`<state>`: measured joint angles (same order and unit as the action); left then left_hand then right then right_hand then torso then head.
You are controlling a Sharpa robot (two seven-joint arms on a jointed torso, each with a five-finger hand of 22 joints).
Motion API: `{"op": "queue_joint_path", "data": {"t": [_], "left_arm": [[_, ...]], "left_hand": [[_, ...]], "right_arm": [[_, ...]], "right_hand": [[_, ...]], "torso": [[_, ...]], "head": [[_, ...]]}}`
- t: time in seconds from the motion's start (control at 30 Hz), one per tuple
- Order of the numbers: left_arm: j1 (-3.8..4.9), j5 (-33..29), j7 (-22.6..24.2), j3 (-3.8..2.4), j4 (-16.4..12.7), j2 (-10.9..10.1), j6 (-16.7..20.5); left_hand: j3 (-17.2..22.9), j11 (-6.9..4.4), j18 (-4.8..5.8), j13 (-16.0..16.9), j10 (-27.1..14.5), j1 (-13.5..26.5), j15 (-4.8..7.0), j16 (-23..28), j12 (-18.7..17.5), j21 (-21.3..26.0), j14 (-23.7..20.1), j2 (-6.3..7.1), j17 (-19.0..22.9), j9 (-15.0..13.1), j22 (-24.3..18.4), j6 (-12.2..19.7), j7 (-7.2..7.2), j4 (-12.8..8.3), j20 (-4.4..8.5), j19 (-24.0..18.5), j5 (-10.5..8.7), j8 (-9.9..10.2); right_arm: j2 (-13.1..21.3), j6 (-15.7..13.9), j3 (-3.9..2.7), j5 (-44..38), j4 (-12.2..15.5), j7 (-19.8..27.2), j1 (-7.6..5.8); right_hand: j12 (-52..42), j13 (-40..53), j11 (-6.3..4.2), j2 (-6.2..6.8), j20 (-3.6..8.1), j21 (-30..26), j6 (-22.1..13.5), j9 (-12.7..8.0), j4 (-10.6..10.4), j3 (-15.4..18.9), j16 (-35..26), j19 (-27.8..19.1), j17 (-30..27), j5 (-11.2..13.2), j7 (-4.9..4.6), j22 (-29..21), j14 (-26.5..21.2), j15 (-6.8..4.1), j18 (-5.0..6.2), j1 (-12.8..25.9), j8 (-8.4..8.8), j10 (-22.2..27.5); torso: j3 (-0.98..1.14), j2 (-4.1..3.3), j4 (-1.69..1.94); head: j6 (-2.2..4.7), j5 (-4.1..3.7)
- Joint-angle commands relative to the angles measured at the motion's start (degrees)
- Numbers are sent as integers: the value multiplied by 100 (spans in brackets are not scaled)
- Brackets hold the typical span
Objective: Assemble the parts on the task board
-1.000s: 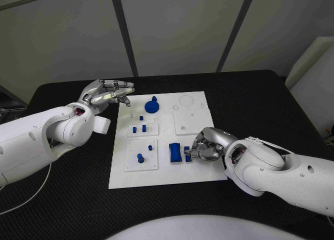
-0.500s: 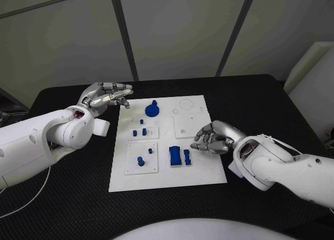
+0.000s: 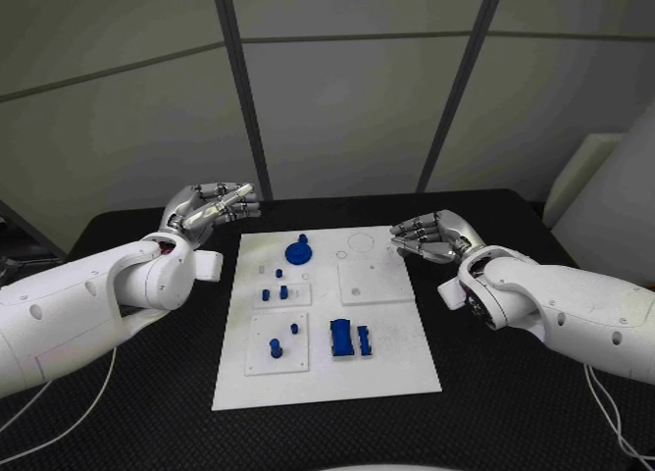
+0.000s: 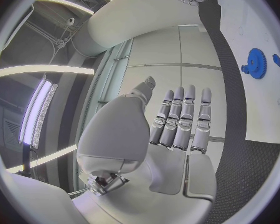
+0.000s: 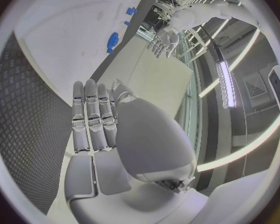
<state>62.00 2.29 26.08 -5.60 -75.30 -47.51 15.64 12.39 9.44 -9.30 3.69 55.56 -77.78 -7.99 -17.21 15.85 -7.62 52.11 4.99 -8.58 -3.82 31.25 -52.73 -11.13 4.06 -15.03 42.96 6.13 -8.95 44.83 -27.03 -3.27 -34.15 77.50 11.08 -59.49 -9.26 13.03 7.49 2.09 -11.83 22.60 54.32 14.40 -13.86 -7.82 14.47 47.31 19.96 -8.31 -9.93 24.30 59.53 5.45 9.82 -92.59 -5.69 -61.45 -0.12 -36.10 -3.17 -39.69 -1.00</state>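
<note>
Both robot hands hang raised at the far corners of the task board [image 3: 398, 339], the white plate lying in the middle of the black bench [image 3: 512, 388]. The left robot hand [image 3: 212, 204] sits just off the board's far left corner, the right robot hand [image 3: 433, 237] just off its far right corner; each holds nothing, fingers extended side by side in the wrist views and loosely bent in the head view.

The blue parts lie nearer the robot than either hand. A blue gear [image 3: 298, 251] stands near the far left of the board, closest to the left robot hand. Small blue pegs [image 3: 276, 291] stand in a raised tile below it, with two more pegs [image 3: 281, 339] in a second tile nearer the robot. A large blue block [image 3: 342, 338] and a slimmer blue block [image 3: 365, 340] lie side by side on the near half, long axes running from the robot toward the far edge.

By position, the blocks fall slightly toward the right robot hand's side, though well apart from it; any reach for them would mean drawing that hand back and down along the board. The gear looks the shorter reach for the left.
</note>
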Motion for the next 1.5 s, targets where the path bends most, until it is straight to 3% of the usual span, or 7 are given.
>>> {"op": "queue_joint_path", "data": {"t": [0.03,0.5,0.53,0.67,0.8,0.83,1.5], "left_arm": [[-22,-415,399,-6,240,158,291],[-271,-662,414,-11,1185,977,597],[-250,-504,264,-7,1129,918,422],[-247,-492,269,18,1011,889,532],[-239,-460,282,84,712,816,812],[-237,-449,286,107,608,790,909],[-184,-229,372,560,-1466,282,2848]], "left_hand": [[-108,52,-122,-5,31,-46,-86,370,-252,228,-66,-77,125,10,-250,25,40,33,-71,-186,-30,109],[-907,20,82,-50,-1527,105,-351,1421,-1273,483,-1366,-310,545,75,-1737,1532,89,319,-168,-1873,-14,595],[-1239,-238,226,-369,-2565,2407,0,1721,-1585,762,-2385,-499,858,382,-2080,2570,398,91,333,-2500,-184,895],[-1239,-342,344,-369,-3031,3037,89,1721,-1585,762,-2807,-499,858,382,-2252,2944,482,29,473,-2776,-613,895],[-1239,-426,347,-369,-3382,3690,188,1721,-1585,762,-3140,-499,858,382,-2374,3268,569,-406,623,-2981,-613,895],[-1239,-451,930,-369,-3480,3879,217,1721,-1585,762,-3235,-499,858,382,-2408,3359,595,-406,665,-3040,-613,895],[-1239,-944,930,-369,-4676,6121,799,1721,-1585,762,-4364,-499,858,382,-3125,4458,1113,-406,1503,-3762,-613,895]], "right_arm": [[-253,437,-7,967,-429,915,-21],[-1198,760,-34,1564,-1868,1229,-21],[-1144,504,-28,1319,-1823,968,-13],[-1101,419,-14,1399,-1705,1003,-15],[-990,203,20,1604,-1406,1091,-20],[-952,128,32,1675,-1301,1122,-22],[-19,-1699,325,3406,1231,1867,-67]], "right_hand": [[257,-402,53,68,-101,-290,66,-181,-2,-71,-418,-16,-327,10,5,-210,-5,96,51,145,156,-81],[586,-954,208,86,-418,-1645,-257,-955,720,-13,-1089,19,-1561,137,31,-1326,-358,257,66,544,214,412],[926,-1303,-77,-209,79,-1803,-1782,-1440,889,223,-1447,-1425,-1996,323,319,-1633,-2042,27,-295,3116,569,2101],[926,-1303,-157,-209,195,-2260,-2229,-1440,965,291,-1447,-1799,-1996,396,397,-1742,-2497,-48,-295,3873,569,2599],[926,-1303,-238,-209,332,-2260,-2669,-1440,1386,362,-1447,-2201,-1996,831,476,-1837,-2972,-115,-393,4611,569,3086],[926,-1303,-261,-209,370,-2260,-2797,-1440,1386,379,-1447,-2318,-1996,831,500,-1863,-3109,-134,-393,4824,569,3226],[926,-1303,-749,-209,1183,-2260,-4301,-1440,1386,782,-1447,-3692,-1996,831,993,-2430,-4732,-545,-982,7354,569,4889]], "torso": [[-4,159,-24],[81,335,155],[33,298,81],[28,346,140],[17,448,264],[15,466,286],[12,492,317]], "head": [[141,57],[422,138],[388,144],[424,133],[499,110],[512,106],[531,100]]}}
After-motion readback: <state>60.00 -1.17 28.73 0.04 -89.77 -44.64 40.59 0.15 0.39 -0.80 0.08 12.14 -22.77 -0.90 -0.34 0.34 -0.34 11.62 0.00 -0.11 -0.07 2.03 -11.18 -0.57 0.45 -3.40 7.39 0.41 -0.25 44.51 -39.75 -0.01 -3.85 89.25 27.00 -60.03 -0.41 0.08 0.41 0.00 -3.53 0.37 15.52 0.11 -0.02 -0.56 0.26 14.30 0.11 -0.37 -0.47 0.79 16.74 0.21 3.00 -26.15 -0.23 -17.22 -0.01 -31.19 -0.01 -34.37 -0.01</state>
